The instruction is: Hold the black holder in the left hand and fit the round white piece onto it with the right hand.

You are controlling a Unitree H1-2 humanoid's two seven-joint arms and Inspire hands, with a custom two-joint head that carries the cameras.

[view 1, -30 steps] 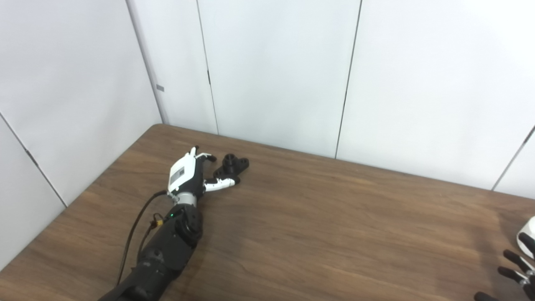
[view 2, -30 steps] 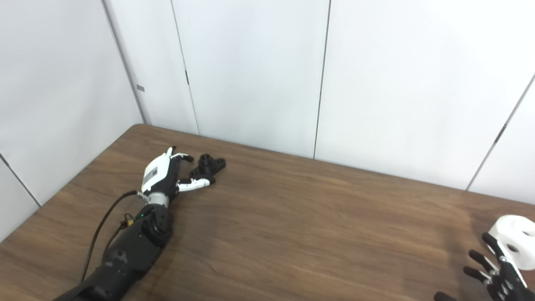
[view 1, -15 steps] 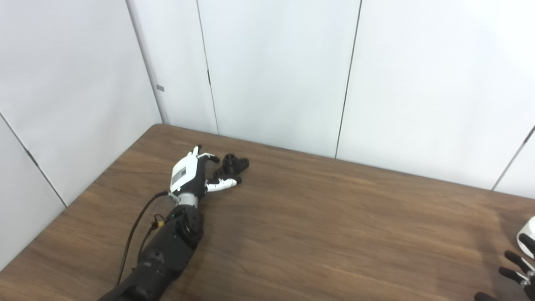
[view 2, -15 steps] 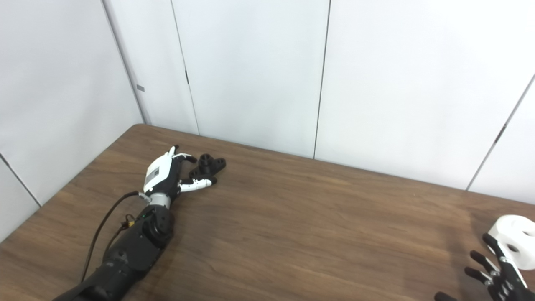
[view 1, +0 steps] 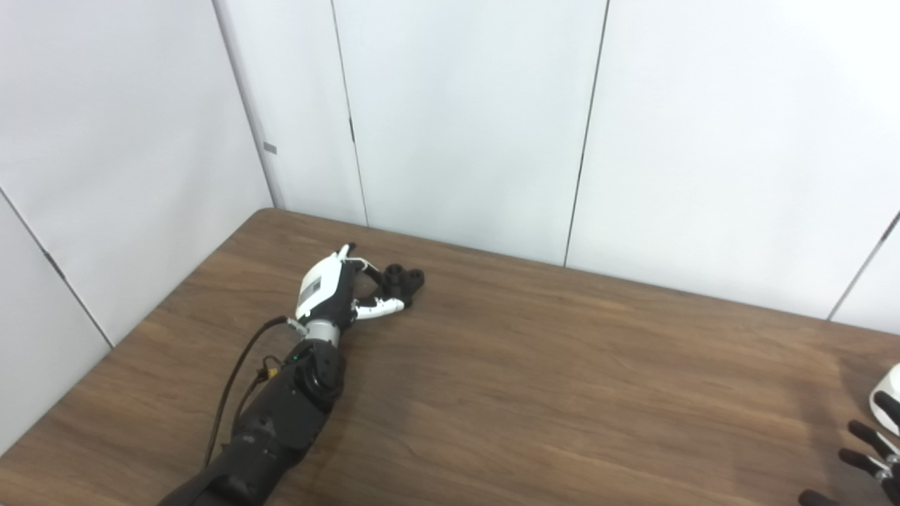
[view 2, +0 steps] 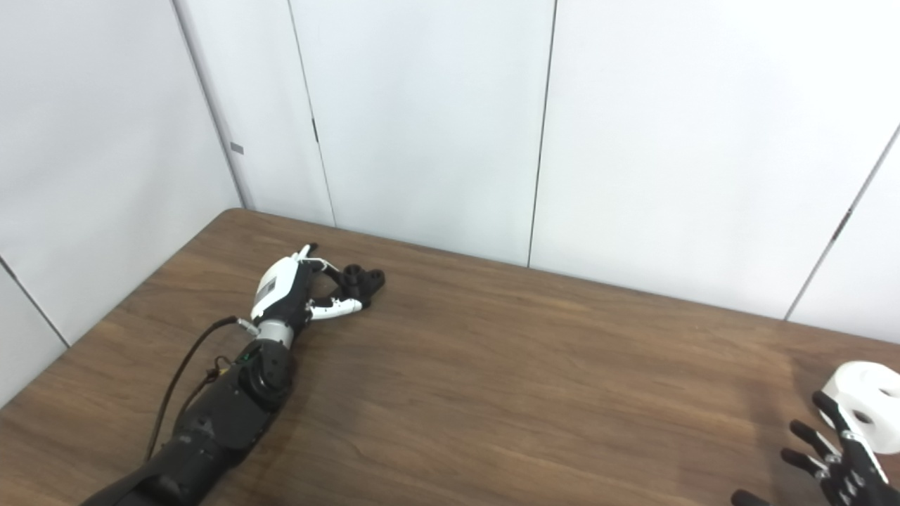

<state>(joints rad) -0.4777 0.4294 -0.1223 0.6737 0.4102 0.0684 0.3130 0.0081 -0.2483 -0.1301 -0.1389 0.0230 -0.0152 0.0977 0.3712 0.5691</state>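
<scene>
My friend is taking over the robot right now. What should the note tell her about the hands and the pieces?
Left hand: far left of the table, fingers curled around the black holder, which still looks to be on the wood; a firm grip is not clear.
Right hand: bottom right corner, fingers spread, holding nothing, just beside the round white piece.
Done: both hands are at their parts.
Left: secure and lift the holder, grasp the white piece, bring the two together and fit them.
</scene>
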